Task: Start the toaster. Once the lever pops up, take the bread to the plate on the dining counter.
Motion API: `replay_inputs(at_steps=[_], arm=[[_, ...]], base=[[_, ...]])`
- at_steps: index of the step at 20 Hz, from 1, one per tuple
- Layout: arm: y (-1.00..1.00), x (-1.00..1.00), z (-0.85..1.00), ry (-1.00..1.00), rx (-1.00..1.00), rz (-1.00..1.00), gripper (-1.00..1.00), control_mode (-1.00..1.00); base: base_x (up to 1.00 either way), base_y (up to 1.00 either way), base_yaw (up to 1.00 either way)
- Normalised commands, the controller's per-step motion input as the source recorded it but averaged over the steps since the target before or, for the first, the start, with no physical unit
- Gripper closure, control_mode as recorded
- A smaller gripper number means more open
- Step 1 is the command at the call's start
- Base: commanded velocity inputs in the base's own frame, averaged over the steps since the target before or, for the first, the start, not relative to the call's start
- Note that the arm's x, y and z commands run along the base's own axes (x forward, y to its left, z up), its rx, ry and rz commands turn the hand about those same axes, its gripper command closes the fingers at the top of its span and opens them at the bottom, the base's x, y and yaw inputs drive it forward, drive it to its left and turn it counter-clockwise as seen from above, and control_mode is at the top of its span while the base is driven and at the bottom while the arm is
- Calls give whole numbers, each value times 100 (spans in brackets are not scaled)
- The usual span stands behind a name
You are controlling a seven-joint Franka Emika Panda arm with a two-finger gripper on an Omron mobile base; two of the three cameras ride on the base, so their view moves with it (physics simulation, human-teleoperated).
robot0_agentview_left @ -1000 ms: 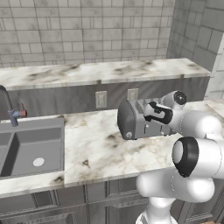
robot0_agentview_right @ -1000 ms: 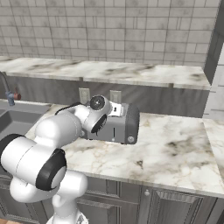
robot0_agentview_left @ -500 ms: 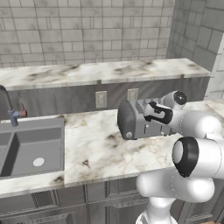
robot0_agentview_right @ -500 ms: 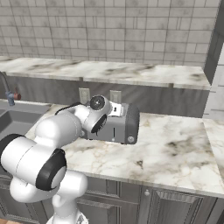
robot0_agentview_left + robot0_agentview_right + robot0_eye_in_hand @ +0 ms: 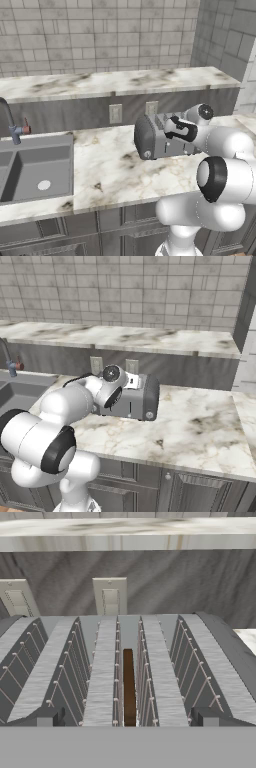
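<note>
Fingers (image 5: 125, 717) on the robot hand are spread wide apart with nothing between them. From the left base view, the hand sits just over the grey toaster (image 5: 155, 137), which stands on the marble bench (image 5: 115, 170) near a sink (image 5: 35, 167). From the right base view, the arm bends over the toaster. From the hand view, the brown bread (image 5: 128, 687) stands deep in the middle slot.
</note>
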Motion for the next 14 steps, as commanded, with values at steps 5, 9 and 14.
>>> replay_inputs(at_steps=[5, 9, 14], arm=[[0, 0, 0, 0, 0, 0, -100, -100], [0, 0, 0, 0, 0, 0, -100, -100], [0, 0, 0, 0, 0, 0, -100, -100]], base=[[0, 0, 0], [0, 0, 0], [0, 0, 0]])
